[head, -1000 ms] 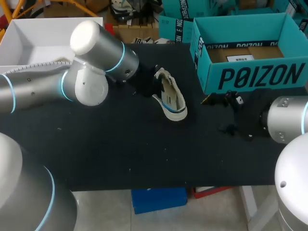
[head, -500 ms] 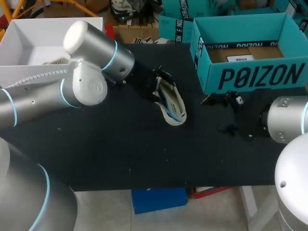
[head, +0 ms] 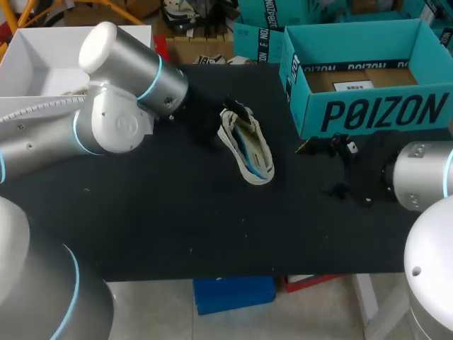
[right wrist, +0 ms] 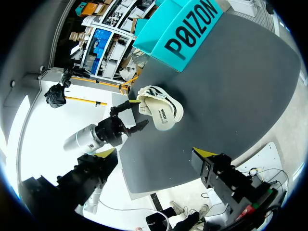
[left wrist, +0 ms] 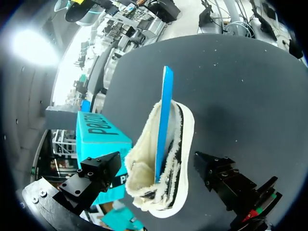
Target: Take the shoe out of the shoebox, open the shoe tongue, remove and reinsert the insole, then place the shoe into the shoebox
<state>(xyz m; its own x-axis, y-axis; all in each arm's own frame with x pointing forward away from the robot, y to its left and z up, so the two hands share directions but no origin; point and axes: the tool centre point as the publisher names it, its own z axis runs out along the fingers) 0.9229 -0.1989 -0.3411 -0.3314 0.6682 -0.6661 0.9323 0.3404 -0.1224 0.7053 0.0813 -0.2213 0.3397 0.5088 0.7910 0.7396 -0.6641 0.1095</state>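
Note:
A cream shoe (head: 259, 145) stands upright on the black table, its blue insole (head: 248, 154) standing on edge in the opening. In the left wrist view the insole (left wrist: 164, 115) sticks out past the shoe (left wrist: 182, 144), which lies between the fingers of my open left gripper (left wrist: 156, 166) without being gripped. In the head view my left gripper (head: 225, 120) sits just left of the shoe's far end. My right gripper (head: 333, 168) stands open in front of the teal shoebox (head: 368, 110), apart from the shoe (right wrist: 161, 110). The shoebox holds only cardboard and a paper slip.
A white open box (head: 42, 57) stands at the back left, behind my left arm. The teal shoebox (right wrist: 187, 29) fills the back right corner. Bare black table lies in front of the shoe.
My left gripper has opened and let go of the shoe, drawing back a little to the left. The shoe now stands free on the table. The right arm has not moved.

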